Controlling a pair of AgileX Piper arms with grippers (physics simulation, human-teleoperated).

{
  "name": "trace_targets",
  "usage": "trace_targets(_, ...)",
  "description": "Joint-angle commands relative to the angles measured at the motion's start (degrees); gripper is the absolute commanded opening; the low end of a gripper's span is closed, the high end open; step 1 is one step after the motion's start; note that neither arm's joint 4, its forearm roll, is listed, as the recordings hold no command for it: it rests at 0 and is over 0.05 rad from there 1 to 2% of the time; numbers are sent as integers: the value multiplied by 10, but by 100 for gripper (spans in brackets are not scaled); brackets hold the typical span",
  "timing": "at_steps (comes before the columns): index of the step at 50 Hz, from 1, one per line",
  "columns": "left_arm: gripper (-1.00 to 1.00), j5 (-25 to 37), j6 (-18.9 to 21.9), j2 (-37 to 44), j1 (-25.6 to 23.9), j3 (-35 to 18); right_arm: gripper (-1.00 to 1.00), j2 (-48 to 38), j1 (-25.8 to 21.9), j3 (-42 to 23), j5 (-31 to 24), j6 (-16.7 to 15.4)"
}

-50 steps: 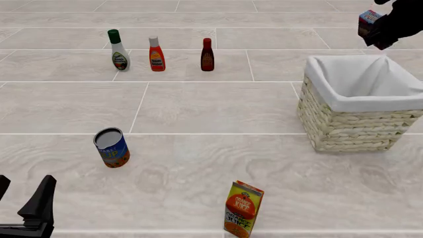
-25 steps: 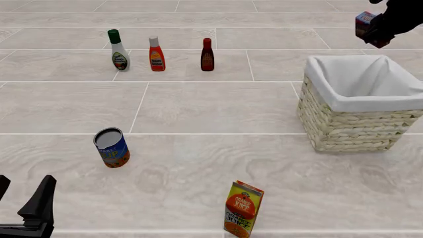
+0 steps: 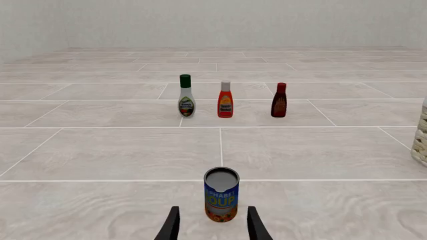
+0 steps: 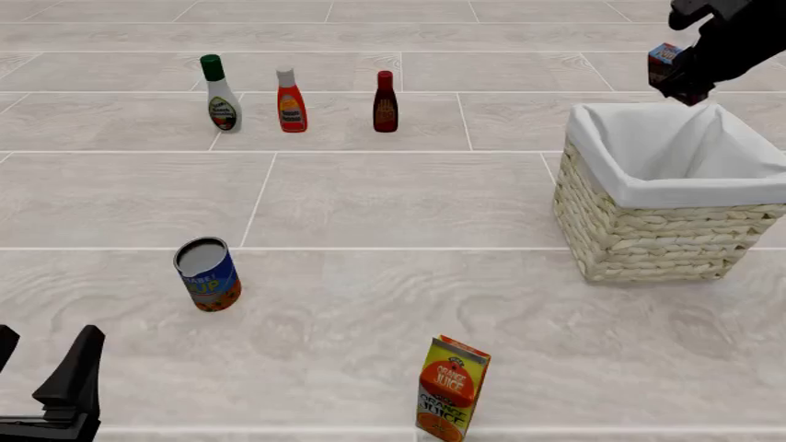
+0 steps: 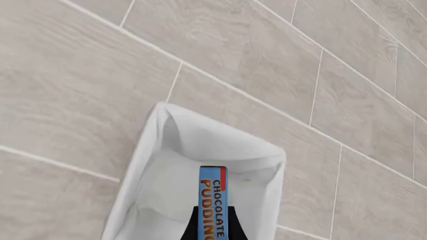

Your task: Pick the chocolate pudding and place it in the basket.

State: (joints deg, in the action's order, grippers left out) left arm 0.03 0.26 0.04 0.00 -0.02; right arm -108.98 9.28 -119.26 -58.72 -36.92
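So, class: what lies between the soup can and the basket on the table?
Nothing. In the front view, only bare table separates the soup can from the basket; the orange juice carton stands nearer the camera, off that line.

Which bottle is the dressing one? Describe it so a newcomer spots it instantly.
Look across the table from the arms to the row of three bottles. The dressing bottle stands at that row's left end, beside the orange-red bottle. Unlike that one and the dark red bottle, it has a pale body and green cap.

Three bottles (image 4: 291, 99) are standing in a row far left; the can (image 4: 208, 274) is sitting nearer, the juice carton (image 4: 452, 388) nearest, the basket (image 4: 664, 198) right.
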Motion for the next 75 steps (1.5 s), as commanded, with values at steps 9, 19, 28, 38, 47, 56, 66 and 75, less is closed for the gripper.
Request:
trace_targets(9, 100, 0, -1, 0, 0, 0, -100, -7, 7, 28, 24, 8)
trace_targets(19, 100, 0, -1, 0, 0, 0, -100, -1, 11, 67, 48, 9)
trace_targets(28, 100, 0, -1, 0, 0, 0, -100, 2, 6, 96, 67, 20)
trace_targets(38, 100, 0, -1, 0, 0, 0, -100, -1, 11, 109, 80, 20)
trace_targets(47, 100, 0, -1, 0, 0, 0, -100, -6, 13, 115, 88, 21)
trace_targets(56, 100, 0, -1, 0, 0, 0, -100, -8, 16, 137, 104, 23)
trace_targets(66, 100, 0, -1, 0, 0, 0, -100, -11, 20, 150, 117, 23)
trace_targets(75, 100, 0, -1, 0, 0, 0, -100, -17, 23, 159, 127, 24)
